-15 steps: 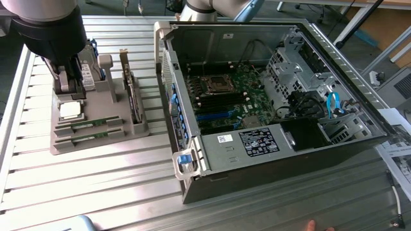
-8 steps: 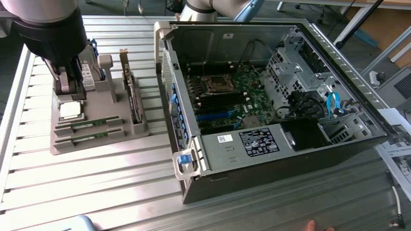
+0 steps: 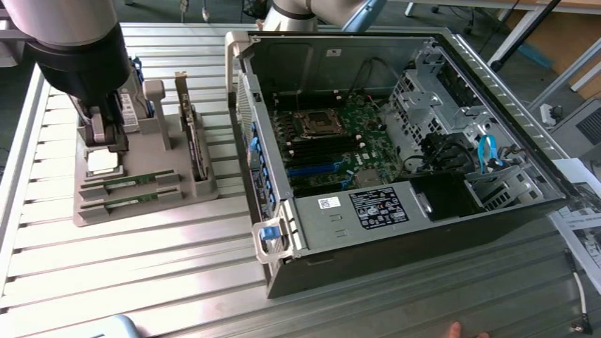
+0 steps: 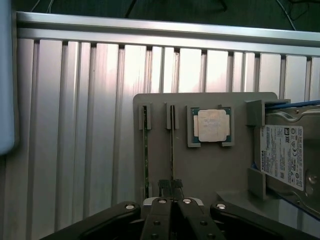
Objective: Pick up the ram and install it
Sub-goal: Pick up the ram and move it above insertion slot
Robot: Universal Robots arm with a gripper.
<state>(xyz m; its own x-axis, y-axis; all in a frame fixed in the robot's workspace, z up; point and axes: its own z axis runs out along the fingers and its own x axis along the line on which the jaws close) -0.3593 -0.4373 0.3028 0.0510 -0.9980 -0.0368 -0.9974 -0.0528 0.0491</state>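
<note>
Pincer (image 4: 171, 189) status: closed together, hovers above grey tray (image 4: 210, 170) on bench (image 4: 75, 125). Ram (image 4: 172, 145) location: stands on edge in tray slot, beside twin strip (image 4: 145, 150), processor (image 4: 212, 125) next over, hard drive (image 4: 282, 150) beyond.

A tray (image 3: 150, 160) is set on the table (image 3: 141, 282), at the exterior view's left of the computer case (image 3: 395, 246). In the tray, a ram stick (image 4: 145, 150) is laid just beside a second ram stick (image 4: 172, 145). A chip (image 4: 212, 125) is placed between them and the hard drive (image 4: 285, 155).
</note>
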